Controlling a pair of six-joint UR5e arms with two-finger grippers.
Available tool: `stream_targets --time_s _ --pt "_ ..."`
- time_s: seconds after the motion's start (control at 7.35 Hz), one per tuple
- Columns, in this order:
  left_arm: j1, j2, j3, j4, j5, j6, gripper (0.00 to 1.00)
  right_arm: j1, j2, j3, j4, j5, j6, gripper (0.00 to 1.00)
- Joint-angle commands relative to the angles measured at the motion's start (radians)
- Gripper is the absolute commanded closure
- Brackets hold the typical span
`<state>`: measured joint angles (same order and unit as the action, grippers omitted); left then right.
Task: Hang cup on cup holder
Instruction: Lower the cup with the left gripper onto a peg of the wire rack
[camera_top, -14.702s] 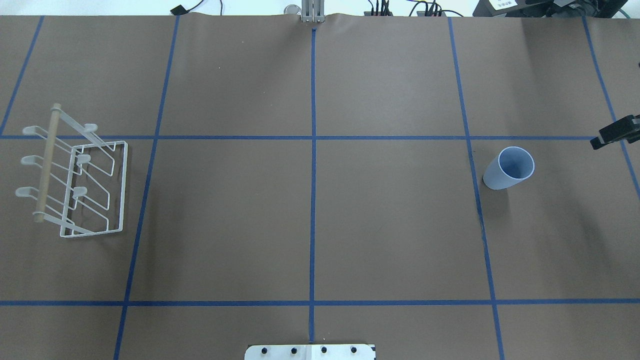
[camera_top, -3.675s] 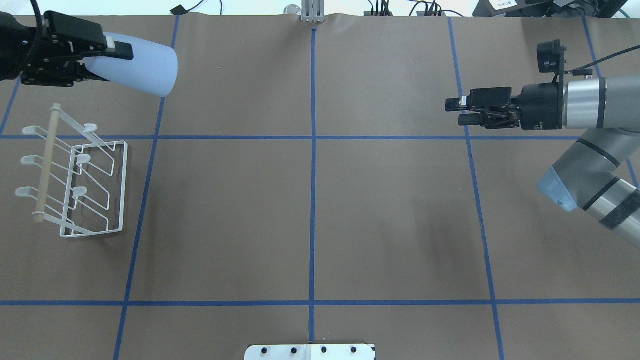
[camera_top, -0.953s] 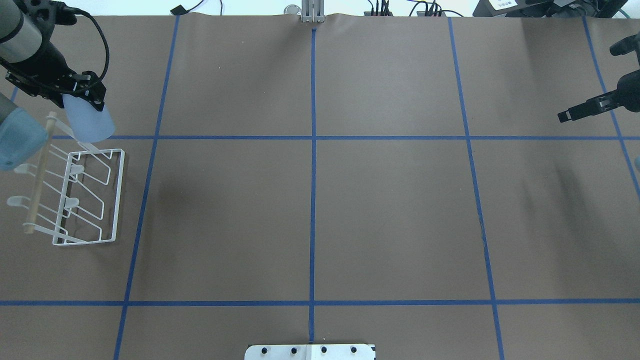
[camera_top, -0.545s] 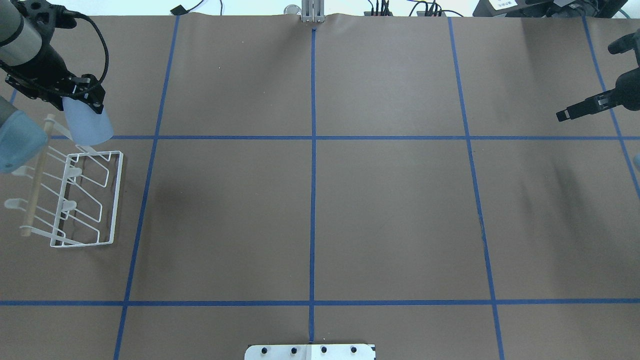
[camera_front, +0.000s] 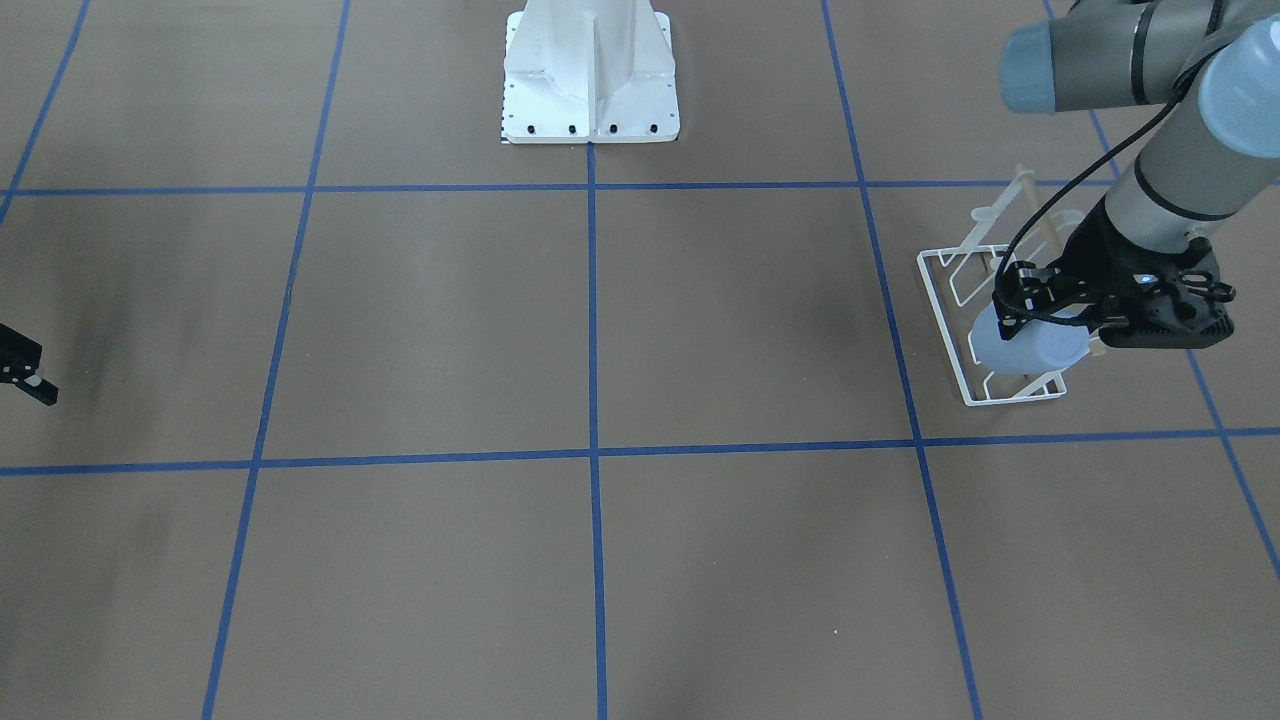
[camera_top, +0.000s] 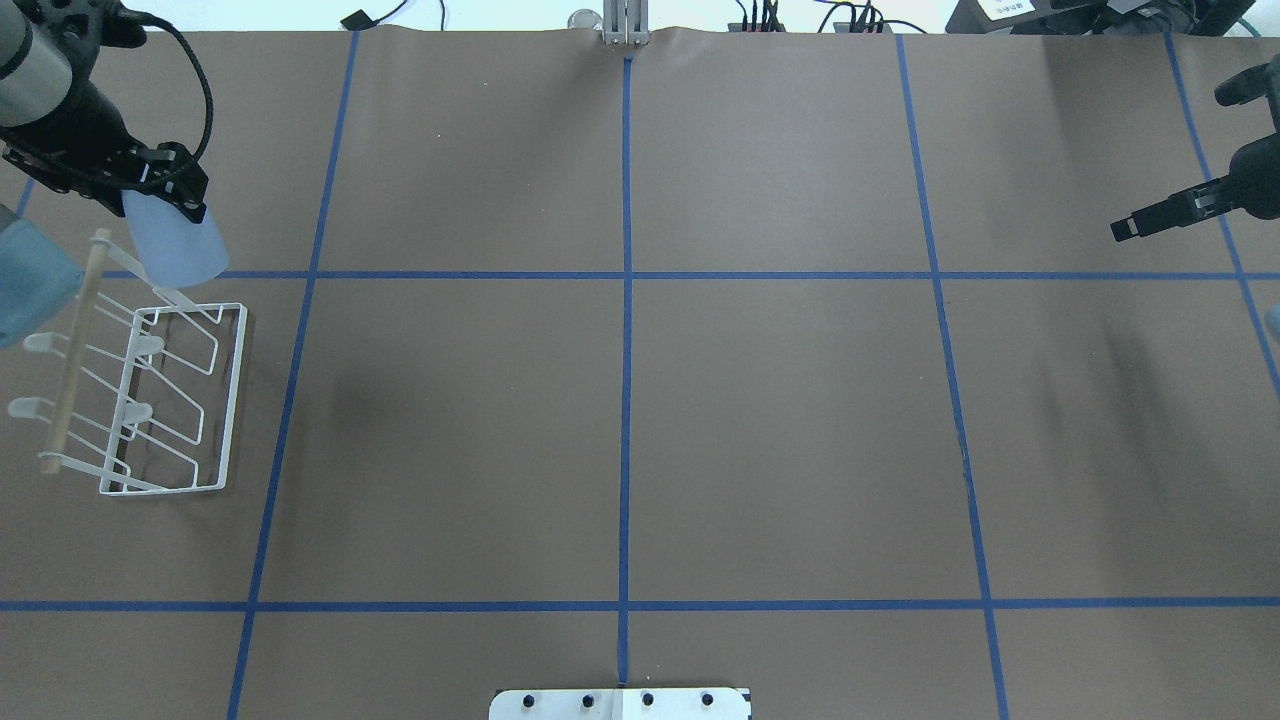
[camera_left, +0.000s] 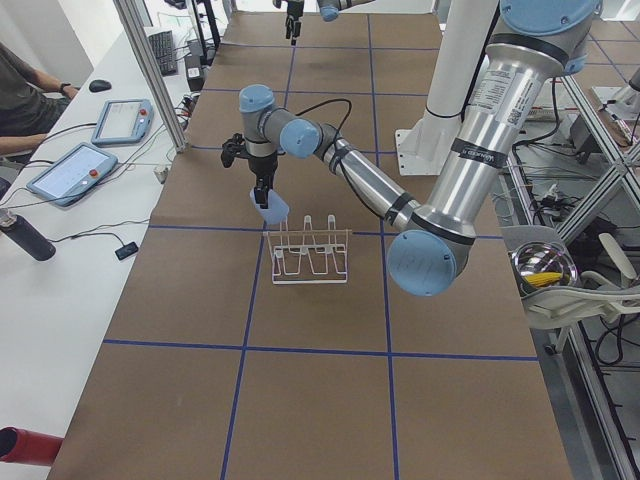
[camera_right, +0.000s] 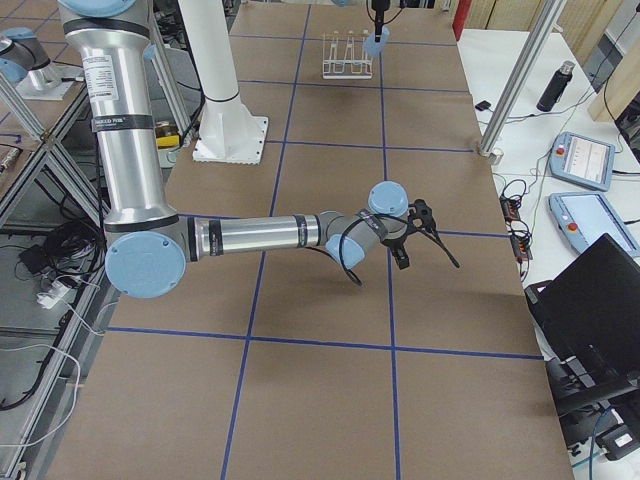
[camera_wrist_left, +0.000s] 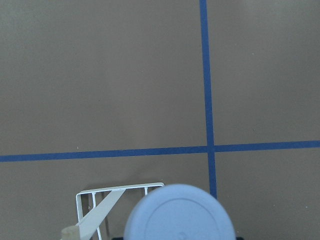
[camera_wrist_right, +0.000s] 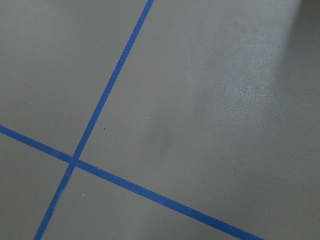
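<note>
The white wire cup holder (camera_top: 233, 400) stood at my left on the table (camera_top: 780, 420). At its far end my left gripper (camera_top: 160, 198) clenched the light blue cup (camera_top: 180, 250), rim down, over the farthest prong. My right gripper (camera_top: 1122, 230) hung well apart; it was empty, but I could not tell whether it was open or closed.

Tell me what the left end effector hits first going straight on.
Likely the cup holder: the left end effector points down, the cup it grips sits over the holder's end. Prong or frame first: unclear.
</note>
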<state>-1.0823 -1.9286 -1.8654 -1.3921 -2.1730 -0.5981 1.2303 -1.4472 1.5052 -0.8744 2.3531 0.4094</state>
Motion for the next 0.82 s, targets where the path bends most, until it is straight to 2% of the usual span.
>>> stream_targets --time_s 0.0,0.68 --pt "-0.004 0.060 -0.052 -0.002 0.002 0.026 1.00 0.000 0.001 0.001 0.000 -0.001 0.000 0.00" --pt "0.010 0.082 -0.020 -0.045 0.007 0.023 1.00 0.000 -0.002 0.001 0.000 0.005 0.000 0.00"
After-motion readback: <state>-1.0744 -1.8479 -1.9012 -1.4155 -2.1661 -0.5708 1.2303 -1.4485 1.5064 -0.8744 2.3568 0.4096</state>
